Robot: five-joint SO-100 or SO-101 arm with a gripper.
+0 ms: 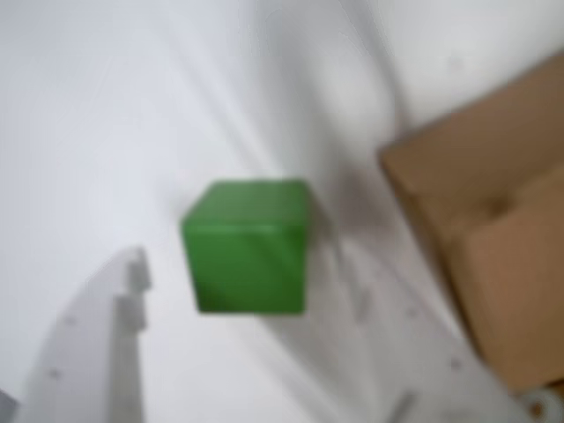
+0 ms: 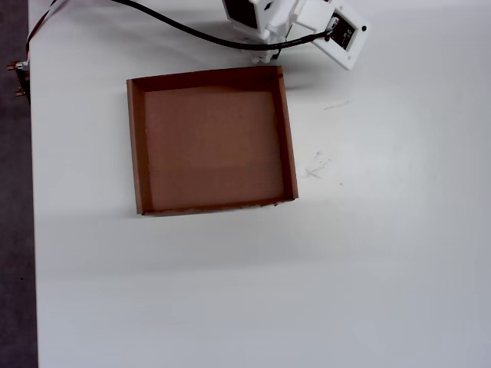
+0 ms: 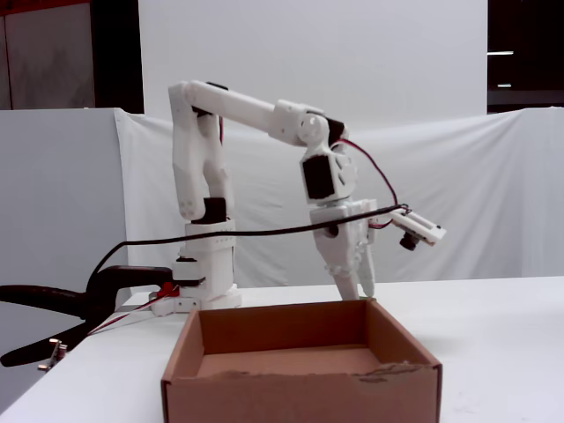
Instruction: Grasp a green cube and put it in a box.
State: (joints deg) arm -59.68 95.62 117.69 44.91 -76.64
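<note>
In the wrist view the green cube sits on the white table, blurred. My gripper is open around it. The left finger stands clear of the cube's left face. The right finger is a faint blur by its right side. The brown box lies just right of the cube. In the fixed view the gripper points down behind the box, which hides the cube. In the overhead view the box is empty, and the arm at the top edge hides the cube and the jaws.
A black cable runs from the arm across the table's top edge. A black clamp grips the table's left side beside the arm's base. A white cloth backdrop hangs behind.
</note>
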